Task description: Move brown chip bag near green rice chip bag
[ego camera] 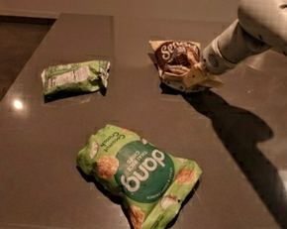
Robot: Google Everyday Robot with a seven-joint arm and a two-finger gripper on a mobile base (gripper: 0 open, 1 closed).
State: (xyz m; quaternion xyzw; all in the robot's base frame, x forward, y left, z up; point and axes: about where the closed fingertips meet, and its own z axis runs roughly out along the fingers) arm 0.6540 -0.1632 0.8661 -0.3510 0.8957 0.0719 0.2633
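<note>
worktop [40,168]: 1, dark | arm [270,22]: 1, white, top right | green rice chip bag [138,178]: 1, front edge | brown chip bag [175,57]: 1, far side, well apart from it | pale green bag [74,76]: 1, left | hand [195,76]: 1, clamped on brown chip bag's right edge

The room is dim and warm-toned. The dark table [134,106] has a glossy top: one small bright lamp spot [17,104] sits near its left edge, and a paler sheen [285,172] spreads along the right side. The white arm [270,22] catches the most light. Its gripper [195,77] rests at the brown chip bag [175,57], and from there a broad, soft-edged shadow [236,129] runs toward the near right. The green rice chip bag [138,178] shows thin dark shadow under its edges.
</note>
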